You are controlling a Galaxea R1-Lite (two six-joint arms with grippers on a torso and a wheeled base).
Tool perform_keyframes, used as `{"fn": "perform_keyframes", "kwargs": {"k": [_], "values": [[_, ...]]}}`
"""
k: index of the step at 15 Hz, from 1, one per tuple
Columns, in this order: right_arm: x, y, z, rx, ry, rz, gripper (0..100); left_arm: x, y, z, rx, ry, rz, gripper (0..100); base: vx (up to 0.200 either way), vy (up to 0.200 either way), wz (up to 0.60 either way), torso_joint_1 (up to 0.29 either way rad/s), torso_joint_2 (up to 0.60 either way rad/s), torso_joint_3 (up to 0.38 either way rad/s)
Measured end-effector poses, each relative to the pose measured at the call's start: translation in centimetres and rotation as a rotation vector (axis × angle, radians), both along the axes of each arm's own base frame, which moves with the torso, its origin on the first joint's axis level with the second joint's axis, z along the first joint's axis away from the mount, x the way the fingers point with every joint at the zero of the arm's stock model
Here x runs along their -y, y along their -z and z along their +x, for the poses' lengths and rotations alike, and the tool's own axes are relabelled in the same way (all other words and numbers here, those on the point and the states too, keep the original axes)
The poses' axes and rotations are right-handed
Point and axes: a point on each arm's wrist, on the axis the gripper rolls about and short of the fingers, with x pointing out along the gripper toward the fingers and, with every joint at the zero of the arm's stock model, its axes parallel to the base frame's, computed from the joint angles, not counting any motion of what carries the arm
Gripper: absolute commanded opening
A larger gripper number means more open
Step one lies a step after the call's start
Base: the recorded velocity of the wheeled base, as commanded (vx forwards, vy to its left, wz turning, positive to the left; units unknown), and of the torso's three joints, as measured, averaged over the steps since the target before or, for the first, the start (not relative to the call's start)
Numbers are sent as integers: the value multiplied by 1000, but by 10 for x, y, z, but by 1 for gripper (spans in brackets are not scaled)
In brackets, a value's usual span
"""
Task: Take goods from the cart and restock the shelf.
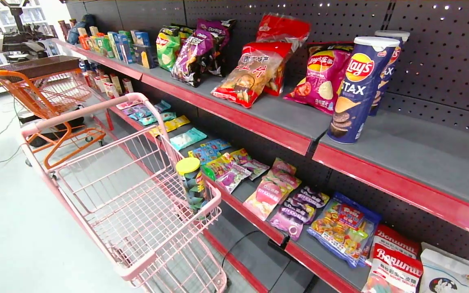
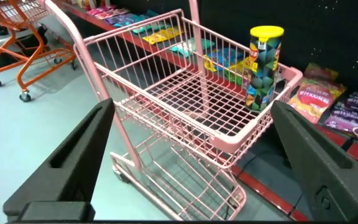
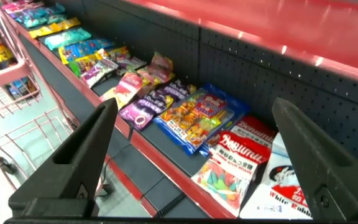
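Two grippers hang free, and neither touches anything. The left gripper [image 2: 191, 106] has its dark fingers [image 2: 73, 155] spread wide, holding nothing, and looks down over the pink cart [image 1: 88, 106] from its open side. The right gripper [image 3: 194, 102] is spread just as wide and just as empty, its fingers [image 3: 73, 162] framing the lower shelf [image 1: 324, 268], where flat candy bags [image 3: 194, 118] lie in a row. One item stands in the cart's basket: a dark can with a yellow lid [image 1: 191, 183]. It sits in the corner of the basket nearest the shelving, pressed close to the wire wall. It stands upright, long axis vertical, lid on top, and the lid rises above the basket's rim. The wire walls close it in on two sides, while the way down from above is open. The cart itself stands just beside the red edge of the lower shelf. On the upper shelf [image 1: 421, 154], two tall blue chip tubes [image 1: 356, 89] stand upright one behind the other, the front one close to the shelf's red edge, with a bare grey stretch to their right. Bags of chips [image 1: 320, 77] lean against the back panel to their left. An orange cart [image 1: 43, 89] stands well apart, farther down the aisle. A black cable [image 1: 238, 244] trails across the bottom shelf beneath the cart's front.
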Motion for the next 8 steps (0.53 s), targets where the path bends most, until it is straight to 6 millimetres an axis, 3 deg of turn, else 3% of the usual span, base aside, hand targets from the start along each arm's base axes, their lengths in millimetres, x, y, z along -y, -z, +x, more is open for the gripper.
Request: {"fn": "perform_keyframes", "kwargs": {"k": [8], "values": [[0,0,0,0,0,1,100,0,0,1,-10,23,28,100,0,0,0,-8,26,16]]}}
